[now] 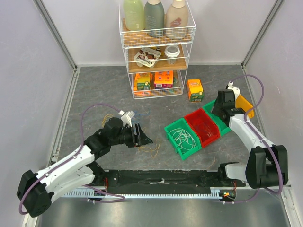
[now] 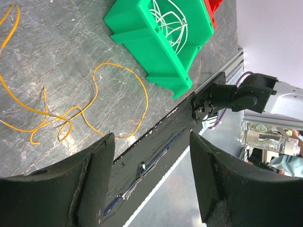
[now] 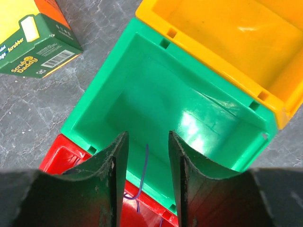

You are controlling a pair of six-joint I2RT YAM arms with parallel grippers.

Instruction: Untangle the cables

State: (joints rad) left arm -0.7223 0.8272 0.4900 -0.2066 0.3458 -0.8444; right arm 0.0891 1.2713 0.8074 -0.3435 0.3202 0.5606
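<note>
Right claw (image 3: 147, 135), jaws apart, straddles a thin blue wire (image 3: 143, 172) without pinching it, above an empty green bin (image 3: 156, 94); a red bin sits just beside it. It should close squarely on the strand, then lift straight up, clear of the rims. Left claw (image 2: 150, 137) is open; yellow wire (image 2: 116, 64) lies loose ahead of it on the table (image 2: 57, 38).

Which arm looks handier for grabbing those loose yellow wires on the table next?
Left, probably: the left end effector hangs open right by the yellow wires, while the right end effector is over the empty green bin.
</note>
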